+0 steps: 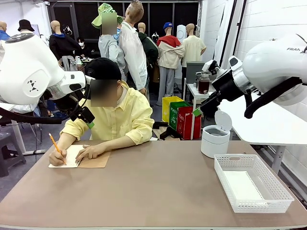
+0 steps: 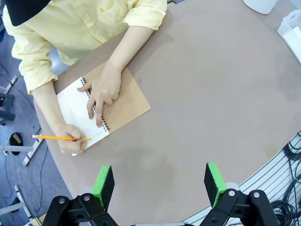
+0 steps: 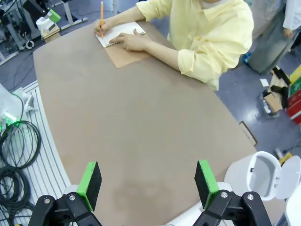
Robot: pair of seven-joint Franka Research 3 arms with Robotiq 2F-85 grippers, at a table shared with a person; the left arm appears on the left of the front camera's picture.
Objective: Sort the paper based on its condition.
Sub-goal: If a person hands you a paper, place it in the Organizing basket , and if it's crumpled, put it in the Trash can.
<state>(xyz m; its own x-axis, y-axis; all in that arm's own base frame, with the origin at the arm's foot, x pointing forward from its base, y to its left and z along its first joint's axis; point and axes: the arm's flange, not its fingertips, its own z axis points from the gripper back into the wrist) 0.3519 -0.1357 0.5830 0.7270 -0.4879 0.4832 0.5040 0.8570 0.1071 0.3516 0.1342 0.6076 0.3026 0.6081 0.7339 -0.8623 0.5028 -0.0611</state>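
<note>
A person at the table's far left writes with an orange pencil (image 1: 55, 144) on the white open page (image 1: 71, 156) of a brown-covered spiral notebook (image 1: 96, 160), the other hand pressed flat on it. From the left wrist view the notebook (image 2: 129, 101) and pencil (image 2: 56, 138) lie ahead of my left gripper (image 2: 158, 178), which hangs open and empty high over the bare tabletop. My right gripper (image 3: 147, 173) is also open and empty, high above the table's right half. The basket's floor (image 1: 242, 186) looks flat and white; I cannot tell if a loose sheet of paper lies there.
A white mesh basket (image 1: 283, 197) stands at the front right of the table. Behind it is a small white bin (image 1: 214, 141) with its lid flipped up, also seen in the right wrist view (image 3: 263, 172). Both arms are raised at the sides, left gripper (image 1: 86, 116) and right gripper (image 1: 197, 111).
</note>
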